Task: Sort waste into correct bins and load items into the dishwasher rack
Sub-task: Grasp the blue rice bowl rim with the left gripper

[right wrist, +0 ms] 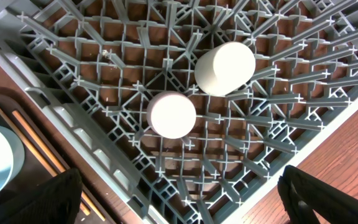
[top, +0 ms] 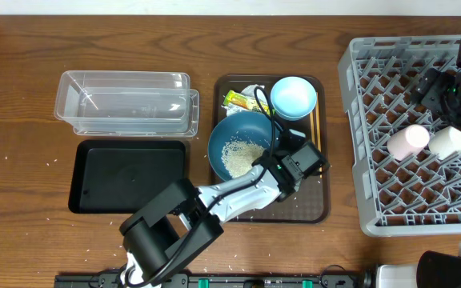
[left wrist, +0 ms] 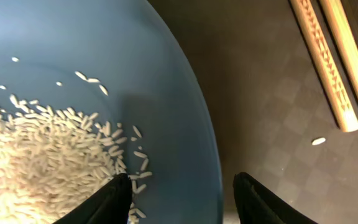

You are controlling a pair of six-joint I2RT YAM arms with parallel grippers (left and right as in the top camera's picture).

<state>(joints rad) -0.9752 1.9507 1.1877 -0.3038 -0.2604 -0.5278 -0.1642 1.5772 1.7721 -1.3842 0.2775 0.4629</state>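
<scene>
Only overhead shows the green-yellow snack wrapper (top: 237,99).

I see a wood-grain desk (top: 22,96) with a dull sheen. The tub (top: 70,112) looks like clear, glossy plastic, and the black tray (top: 126,176) is matt. The dark-blue bowl (left wrist: 104,43) is smooth and shiny. The rack (top: 354,144) is matt grey plastic. The chopsticks (left wrist: 325,62) are pale bare wood, and the brown serving tray (left wrist: 260,106) is finely checkered.
</scene>
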